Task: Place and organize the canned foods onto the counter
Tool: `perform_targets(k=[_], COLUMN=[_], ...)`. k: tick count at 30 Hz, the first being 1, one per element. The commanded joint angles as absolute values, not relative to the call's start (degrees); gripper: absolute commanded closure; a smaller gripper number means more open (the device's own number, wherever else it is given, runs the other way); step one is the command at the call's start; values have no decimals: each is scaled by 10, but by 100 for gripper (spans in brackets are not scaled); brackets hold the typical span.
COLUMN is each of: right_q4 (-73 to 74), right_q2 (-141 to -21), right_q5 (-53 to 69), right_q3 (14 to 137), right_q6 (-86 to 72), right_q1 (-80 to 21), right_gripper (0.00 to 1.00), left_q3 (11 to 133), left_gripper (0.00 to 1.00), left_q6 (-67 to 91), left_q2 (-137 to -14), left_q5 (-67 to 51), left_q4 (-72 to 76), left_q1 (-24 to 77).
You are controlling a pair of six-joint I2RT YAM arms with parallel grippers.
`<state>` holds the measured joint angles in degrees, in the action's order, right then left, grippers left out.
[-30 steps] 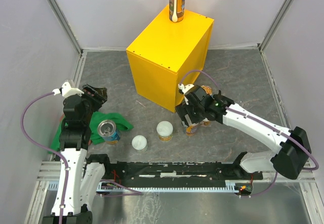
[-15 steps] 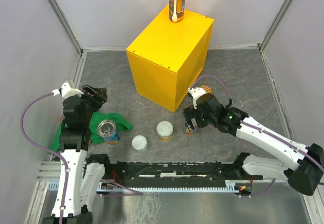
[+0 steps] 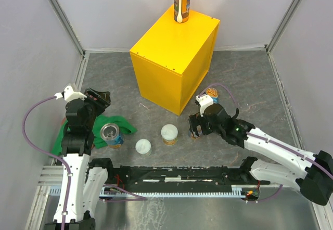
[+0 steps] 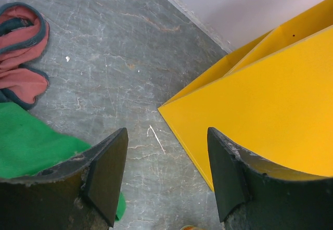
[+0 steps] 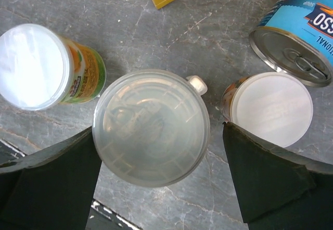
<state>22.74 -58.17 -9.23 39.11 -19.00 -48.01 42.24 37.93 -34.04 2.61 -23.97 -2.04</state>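
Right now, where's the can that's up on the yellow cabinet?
In the top view, the tall orange can stands upright at the far corner of the yellow cabinet top, around the middle of the frame's upper edge.

Robot lab cell — white panel walls (image 3: 119,11), metal framing (image 3: 61,12), grey mat floor (image 3: 250,79).

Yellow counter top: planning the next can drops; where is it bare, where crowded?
The bright yellow box-shaped counter is bare on top except its far corner, where a tall orange-labelled can stands. Crowded: grey floor beside it, cans clustered around the right gripper.
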Motion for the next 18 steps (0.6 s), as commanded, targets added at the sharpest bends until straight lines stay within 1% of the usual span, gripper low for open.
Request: perform_targets(k=[1,13,18], right_q4=[146,79,65], right_q2=[-571,-597,-608], right_q5=[-122,-155,-151], right_q3=[374,356,353], right_q6=[-183,-156,-154], right_q1=[-483,-483,-483], right_gripper=[0,1,4], left_q3=[420,422,420], left_gripper=[31,31,31], left_q6=[385,379,376], left_q2=[-337,-345,-346], left_q5=[16,16,18], left_q4=[-223,-221,-223], left_q1=[-18,-19,-18])
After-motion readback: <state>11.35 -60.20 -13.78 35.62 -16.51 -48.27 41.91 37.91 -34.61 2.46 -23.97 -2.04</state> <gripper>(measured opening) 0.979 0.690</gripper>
